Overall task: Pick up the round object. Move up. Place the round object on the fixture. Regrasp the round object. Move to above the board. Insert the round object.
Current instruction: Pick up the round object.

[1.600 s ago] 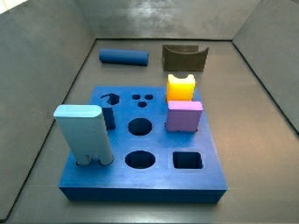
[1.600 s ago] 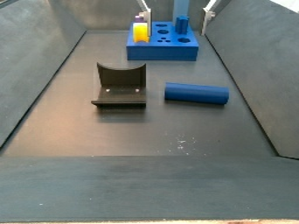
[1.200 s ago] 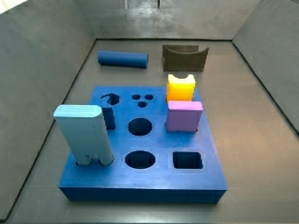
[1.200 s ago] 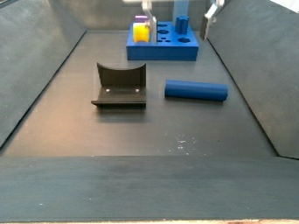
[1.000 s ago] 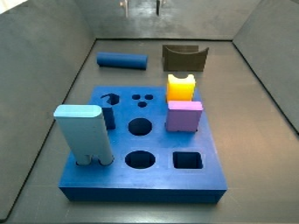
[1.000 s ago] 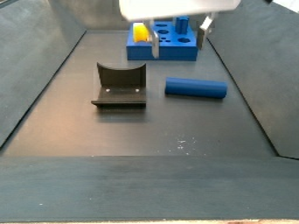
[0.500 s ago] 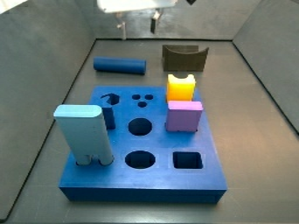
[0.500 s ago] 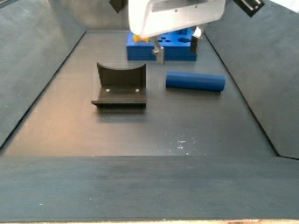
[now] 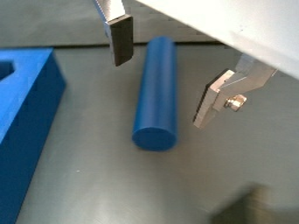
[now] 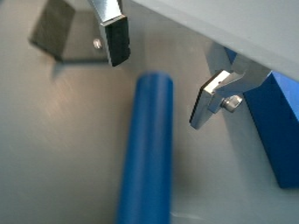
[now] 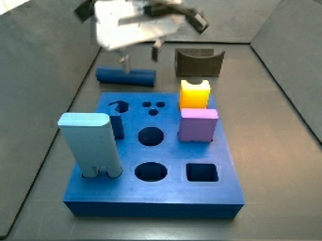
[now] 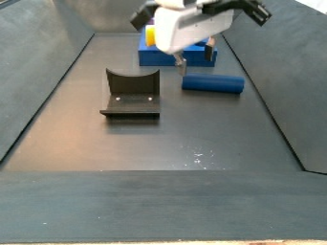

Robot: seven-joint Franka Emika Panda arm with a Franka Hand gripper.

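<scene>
While the round object [image 9: 153,94] lies flat on the grey floor between the fixture [image 11: 199,62] and the board [image 11: 153,155], the gripper [image 9: 163,77] hangs just above it. Its 2 fingers [image 9: 121,39] are spread wide, 1 on each side of the peg, not touching it.

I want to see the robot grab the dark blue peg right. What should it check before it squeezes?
1. End effector open: ok.
2. Round object lies between the fingers in both wrist views: ok.
3. Nothing else between the fingers: ok.
4. Round object lying flat on the floor, apart from the board: ok.
5. Fingers low enough to pinch it: cannot tell.
6. Fixture notch empty for later: ok.
</scene>
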